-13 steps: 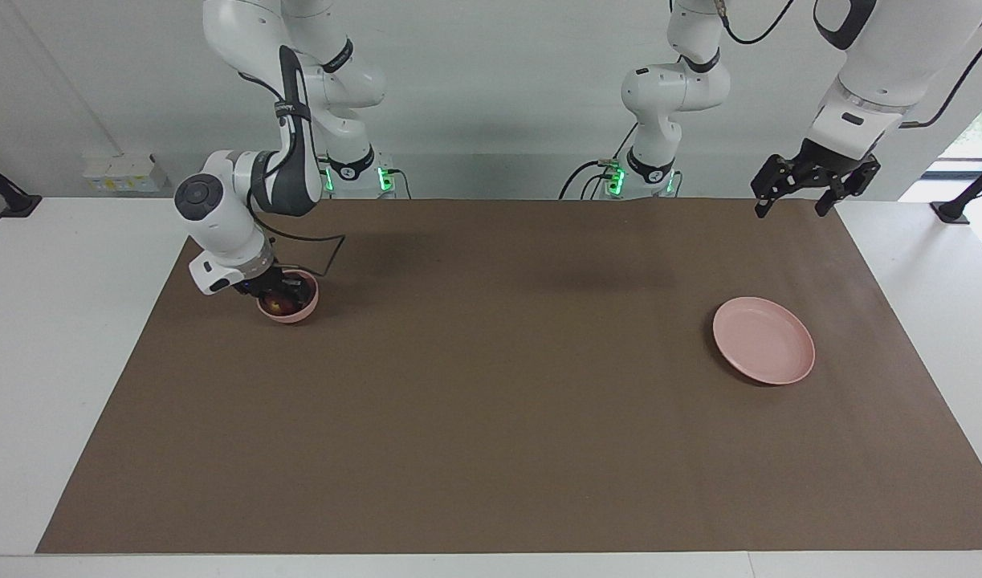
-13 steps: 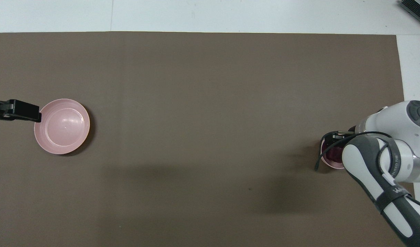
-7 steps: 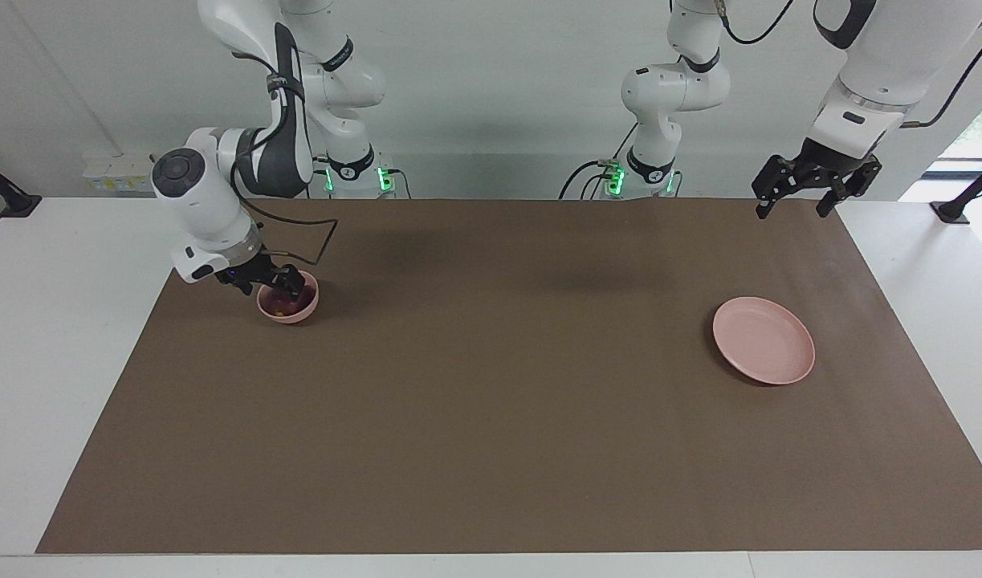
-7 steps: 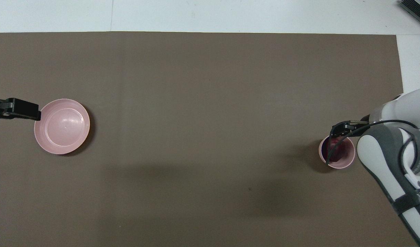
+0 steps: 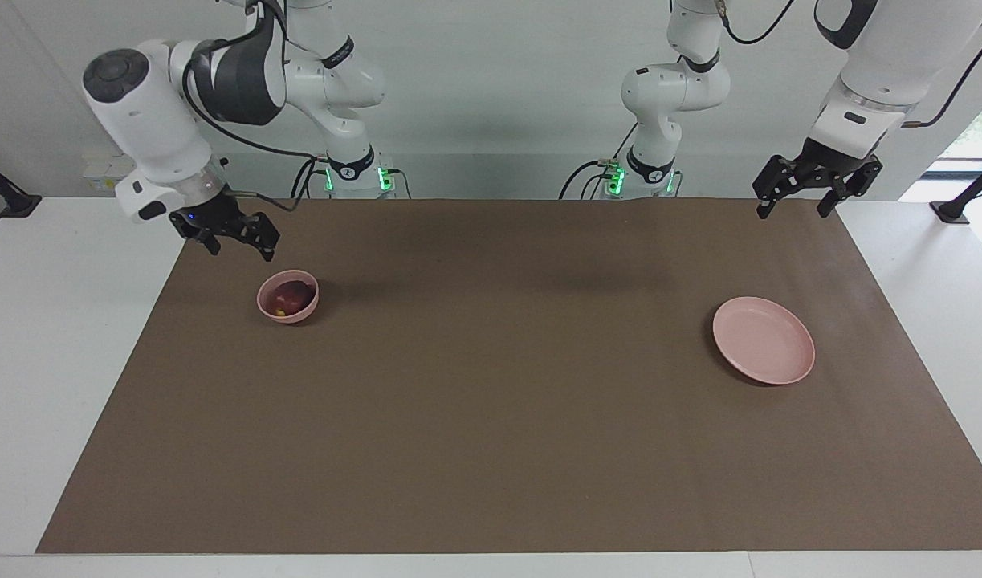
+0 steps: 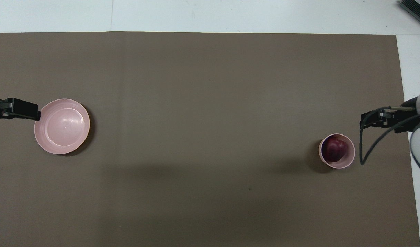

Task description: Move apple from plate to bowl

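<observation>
Apple (image 5: 288,299) dark red, maroon, small yellowish patch. Bowl (image 5: 307,308) pale pink, plain. Plate (image 5: 764,339) same pale pink, plain, no pattern. Mat (image 5: 491,449) flat brown, covers most of the tabletop (image 5: 49,337), which shows white along its edges. Arms white with dark grey joints; right claw (image 5: 235,238) and left claw (image 5: 796,195) black. Green lights at both arm bases.

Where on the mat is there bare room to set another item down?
The whole brown mat between the bowl, holding the apple, and the plate is bare. The right gripper hangs open above the mat's edge beside the bowl; the left gripper waits open.
</observation>
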### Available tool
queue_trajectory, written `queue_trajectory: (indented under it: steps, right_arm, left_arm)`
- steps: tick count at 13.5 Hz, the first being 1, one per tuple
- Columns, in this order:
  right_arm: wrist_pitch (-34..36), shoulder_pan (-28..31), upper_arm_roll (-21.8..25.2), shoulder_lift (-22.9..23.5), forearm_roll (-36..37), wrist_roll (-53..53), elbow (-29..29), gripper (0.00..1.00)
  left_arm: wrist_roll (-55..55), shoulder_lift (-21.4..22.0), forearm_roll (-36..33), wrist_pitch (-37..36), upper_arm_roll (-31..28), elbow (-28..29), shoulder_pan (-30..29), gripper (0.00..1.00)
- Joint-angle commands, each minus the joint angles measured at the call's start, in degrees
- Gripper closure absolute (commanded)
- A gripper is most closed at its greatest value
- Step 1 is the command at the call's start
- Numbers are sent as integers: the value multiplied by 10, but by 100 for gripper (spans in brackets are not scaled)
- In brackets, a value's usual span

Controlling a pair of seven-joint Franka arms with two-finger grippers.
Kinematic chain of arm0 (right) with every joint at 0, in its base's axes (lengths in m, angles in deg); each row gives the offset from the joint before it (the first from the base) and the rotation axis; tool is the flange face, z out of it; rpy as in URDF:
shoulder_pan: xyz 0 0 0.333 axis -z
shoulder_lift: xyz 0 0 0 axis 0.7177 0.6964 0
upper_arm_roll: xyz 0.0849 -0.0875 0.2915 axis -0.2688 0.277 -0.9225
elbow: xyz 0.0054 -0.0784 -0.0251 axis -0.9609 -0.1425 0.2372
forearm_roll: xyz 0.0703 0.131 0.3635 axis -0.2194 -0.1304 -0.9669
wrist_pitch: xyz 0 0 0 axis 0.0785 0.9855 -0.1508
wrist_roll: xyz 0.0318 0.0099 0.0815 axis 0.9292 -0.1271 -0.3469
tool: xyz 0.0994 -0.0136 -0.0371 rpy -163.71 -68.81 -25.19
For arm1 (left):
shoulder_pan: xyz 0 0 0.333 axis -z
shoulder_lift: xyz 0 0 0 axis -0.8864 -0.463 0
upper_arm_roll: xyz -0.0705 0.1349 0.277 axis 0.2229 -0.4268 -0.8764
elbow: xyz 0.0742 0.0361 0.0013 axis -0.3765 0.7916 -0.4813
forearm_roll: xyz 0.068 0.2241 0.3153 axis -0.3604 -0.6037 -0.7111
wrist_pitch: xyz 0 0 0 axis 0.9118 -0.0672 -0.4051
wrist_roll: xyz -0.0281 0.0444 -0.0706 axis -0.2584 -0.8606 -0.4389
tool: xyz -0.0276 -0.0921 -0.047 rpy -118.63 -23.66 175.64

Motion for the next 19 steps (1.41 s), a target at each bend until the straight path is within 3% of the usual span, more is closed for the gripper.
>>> queue_trajectory:
  steps: [1, 5, 19]
  right_arm:
    - [66, 4, -9, 14, -3, -3, 87, 0]
    - [126, 6, -9, 23, -22, 2, 146, 0]
    - [111, 4, -10, 12, -20, -4, 125, 0]
  left_arm:
    - [-4, 13, -5, 11, 0, 17, 1, 0]
    - [-3, 12, -5, 11, 0, 15, 3, 0]
    - [-4, 17, 27, 0, 3, 7, 1, 0]
